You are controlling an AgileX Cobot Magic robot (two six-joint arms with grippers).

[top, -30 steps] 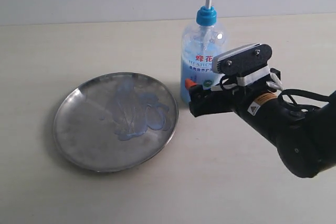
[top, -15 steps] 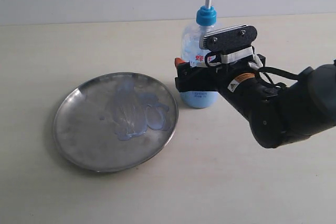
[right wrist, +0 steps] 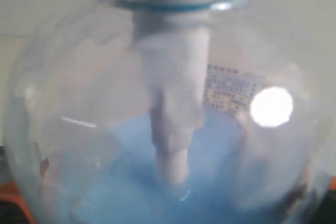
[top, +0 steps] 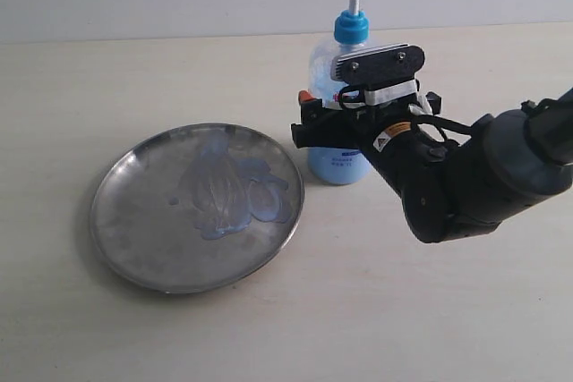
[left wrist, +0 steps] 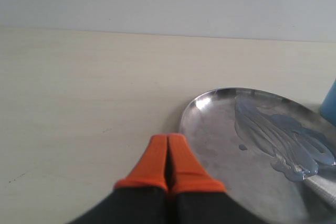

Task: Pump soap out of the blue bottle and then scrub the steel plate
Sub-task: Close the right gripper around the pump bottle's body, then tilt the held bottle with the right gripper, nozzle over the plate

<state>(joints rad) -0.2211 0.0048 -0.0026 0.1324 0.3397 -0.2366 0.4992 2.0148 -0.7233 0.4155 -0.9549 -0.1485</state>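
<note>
Pale table [top: 430,328], wall behind. The steel plate [top: 125,239] lay flat on the table's left part, its rim near the bottle's base but apart from it. The blue bottle [top: 336,165] stood upright just right of the plate, spout pointing left. The right gripper [top: 309,121] sat at the bottle's mid-body, fingers spread wide with one on each side of the clear plastic — could not tell whether the pads pressed it. Soap [top: 228,190] lay in glossy pale-blue streaks across the plate's centre and right half. The left gripper [left wrist: 168,153] was near the plate's rim — orange fingertips closed tight together, holding nothing.
</note>
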